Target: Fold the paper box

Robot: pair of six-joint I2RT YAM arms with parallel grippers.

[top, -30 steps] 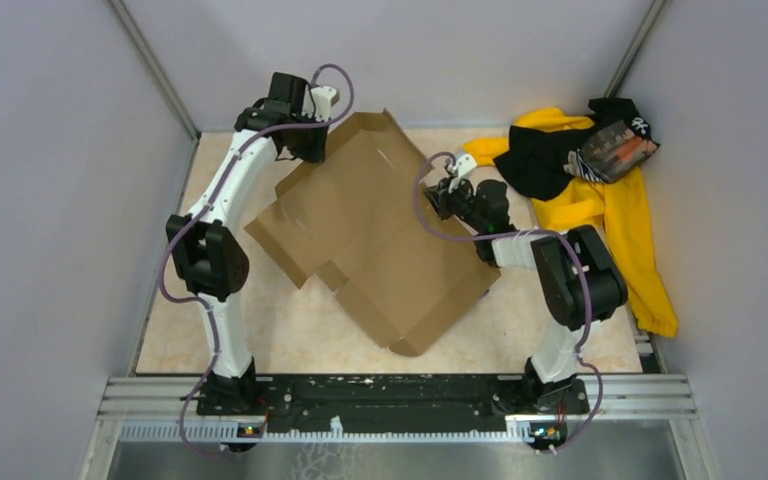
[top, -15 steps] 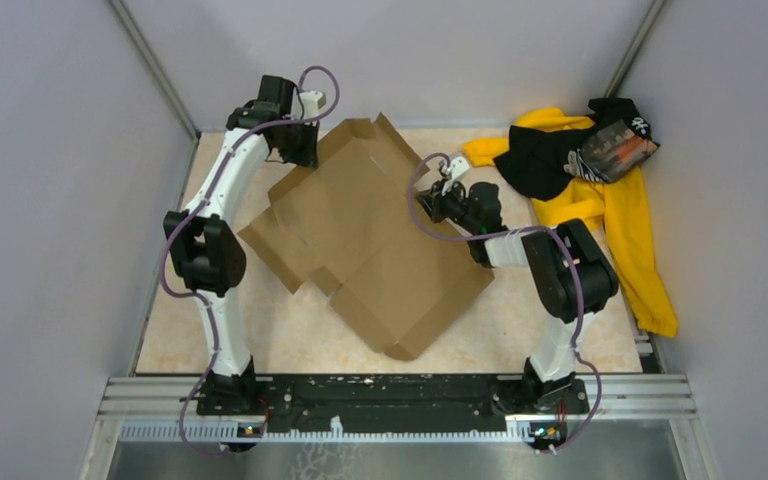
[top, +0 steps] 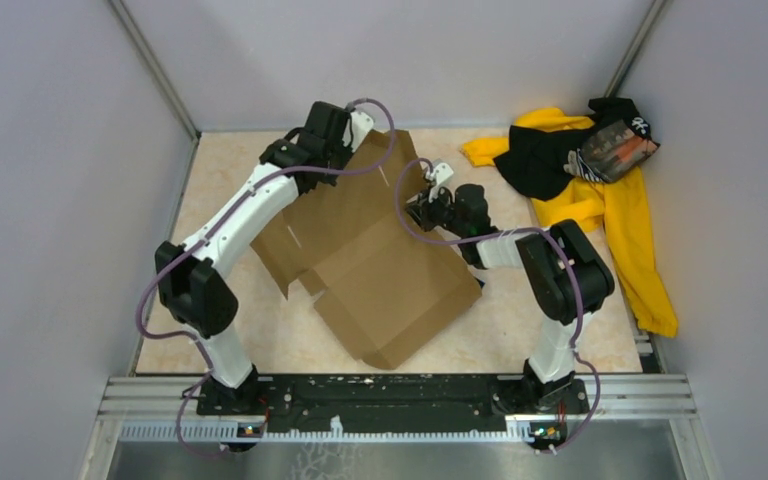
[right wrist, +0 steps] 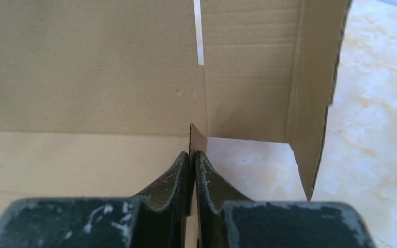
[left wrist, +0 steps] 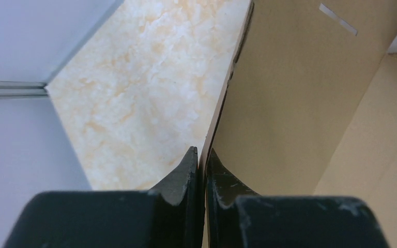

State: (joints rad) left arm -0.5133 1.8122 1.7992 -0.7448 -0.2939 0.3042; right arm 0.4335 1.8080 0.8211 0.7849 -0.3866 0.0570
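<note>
Noting contact first: both arms already have the paper box (top: 380, 270), so the fold turns on how the sheet sits between them.

- Box sits mid-table (top: 520, 320), mostly flat. Its long axis runs on a diagonal from the far centre down to a near corner between the 2 arm bases.
- Left gripper (left wrist: 201, 155): fingers pressed together on the edge of the far panel. The panel stands on edge and runs straight ahead of the fingertips, its brown face to their right and bare table to their left.
- Right gripper (right wrist: 192, 155): fingers pinching a small upright tab on the sheet's right side. Ahead of them stands a wall with 1 slit, and a side flap stands to the right.
- Judgement: the far end is the part half-raised and the left arm holds it. The right arm anchors the side, so the raised panel would swing toward the right gripper.

Writing: none on the cardboard, which is plain brown. The cloth pile (top: 600, 190) far right shows pale marks — too small to read.
</note>
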